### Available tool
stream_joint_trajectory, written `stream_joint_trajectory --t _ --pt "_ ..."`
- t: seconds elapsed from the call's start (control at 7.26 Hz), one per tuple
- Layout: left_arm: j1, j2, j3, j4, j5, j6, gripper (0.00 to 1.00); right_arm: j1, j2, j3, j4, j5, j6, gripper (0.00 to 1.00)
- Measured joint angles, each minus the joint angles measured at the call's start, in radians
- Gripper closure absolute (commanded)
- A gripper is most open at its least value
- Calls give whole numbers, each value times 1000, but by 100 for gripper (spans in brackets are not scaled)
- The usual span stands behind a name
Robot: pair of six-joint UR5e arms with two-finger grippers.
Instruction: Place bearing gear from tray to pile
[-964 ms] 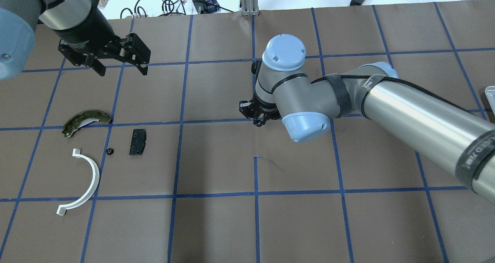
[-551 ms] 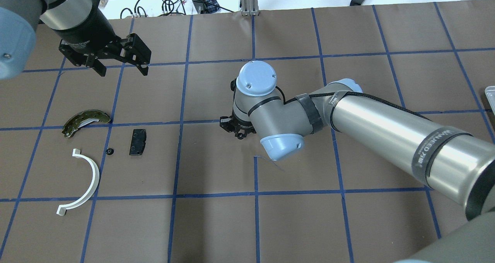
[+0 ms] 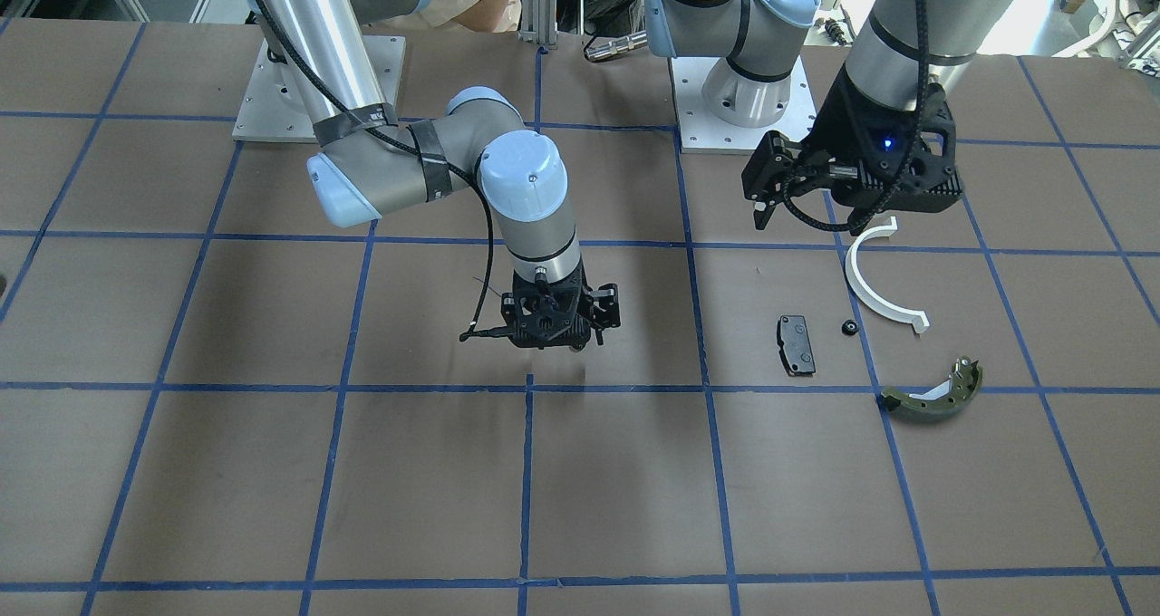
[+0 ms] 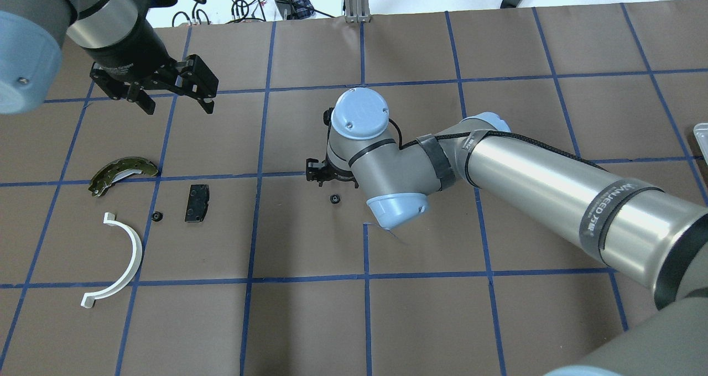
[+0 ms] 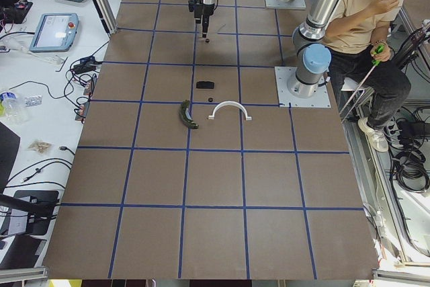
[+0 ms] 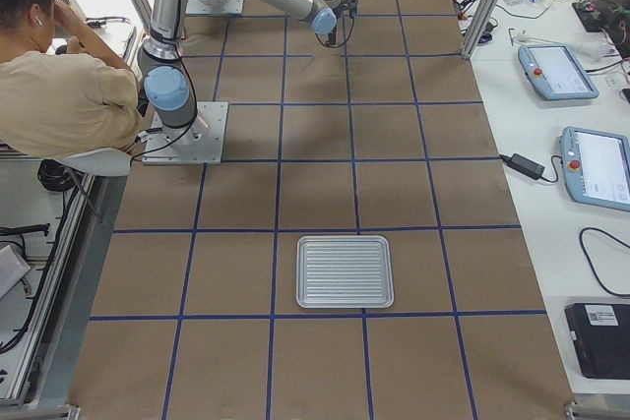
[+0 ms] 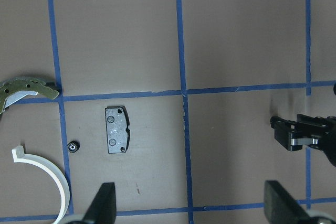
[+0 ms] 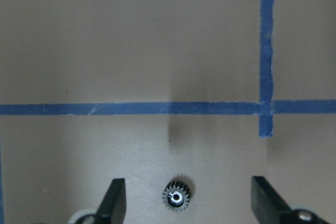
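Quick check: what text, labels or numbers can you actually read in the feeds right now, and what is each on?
"WANJEED": white print on the black strap round the right arm's forearm; the characters after it are blurred.
Pale print on the left arm's black wrist housing: too blurred to read.
Teach pendant screens: too small to read.
Bearing gear: no marking shows.
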Motion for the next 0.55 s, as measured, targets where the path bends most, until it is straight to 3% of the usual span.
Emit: stream_joint_trajectory --t 0.28,0.55 --pt "-11 -73 -66 49 -7 -5 0 -114 -74 -10 93 -14 -75 0" --pt "-99 -150 -193 264 -9 -71 0 -264 -198 -12 281 -27 -208 0"
